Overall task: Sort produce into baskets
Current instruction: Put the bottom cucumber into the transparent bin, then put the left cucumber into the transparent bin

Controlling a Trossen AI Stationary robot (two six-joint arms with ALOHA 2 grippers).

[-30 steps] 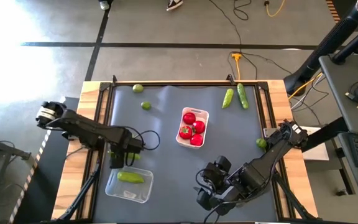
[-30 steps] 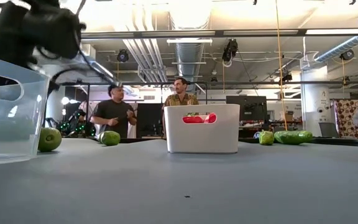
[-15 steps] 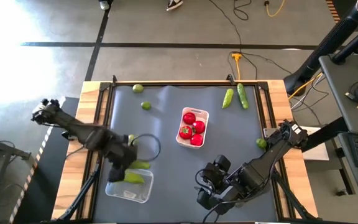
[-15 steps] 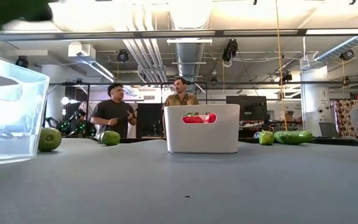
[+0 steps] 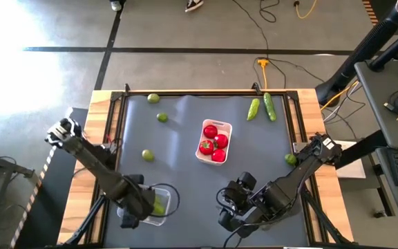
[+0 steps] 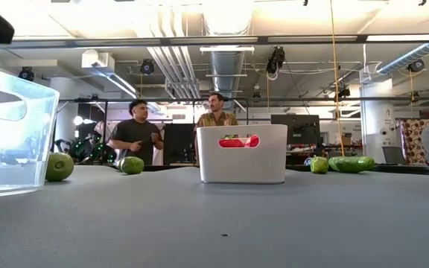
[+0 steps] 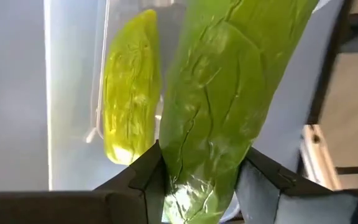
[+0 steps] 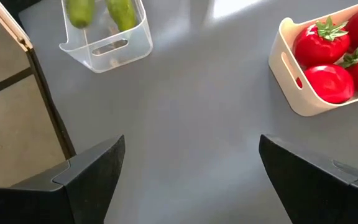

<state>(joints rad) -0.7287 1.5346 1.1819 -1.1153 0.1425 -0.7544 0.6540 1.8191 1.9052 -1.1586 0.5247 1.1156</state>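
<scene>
My left gripper [image 5: 142,205] is shut on a green cucumber [image 7: 219,106] over the clear tray [image 5: 138,217] at the near left. A second cucumber [image 7: 131,106] lies in that tray. The white tray [image 5: 226,131] at mid-table holds red tomatoes [image 5: 213,142]. Two more cucumbers [image 5: 262,108] lie at the far right. Limes lie loose on the mat: one at the far left [image 5: 153,99], one [image 5: 162,117] a little nearer, one at the mid left [image 5: 147,155] and one at the right edge [image 5: 290,159]. My right gripper [image 5: 230,218] is open and empty near the front edge. No dark tray shows. My left gripper pinches the cucumber's two long sides [image 7: 166,168] between its two fingers, near one end of it. The fingers come from above and lie across the cucumber. It sits beside the other cucumber over the clear tray; whether it touches the tray floor I cannot tell.
Wooden borders frame the grey mat [image 5: 185,180]. The clear tray [image 6: 6,126] stands close at the left of the low view, the white tray [image 6: 242,152] in the middle. People stand in the room beyond the far edge.
My left gripper has carried the cucumber toward the table's near edge, from the mid left to over the clear tray, still shut on it. The lime that it covered shows on the mat now.
</scene>
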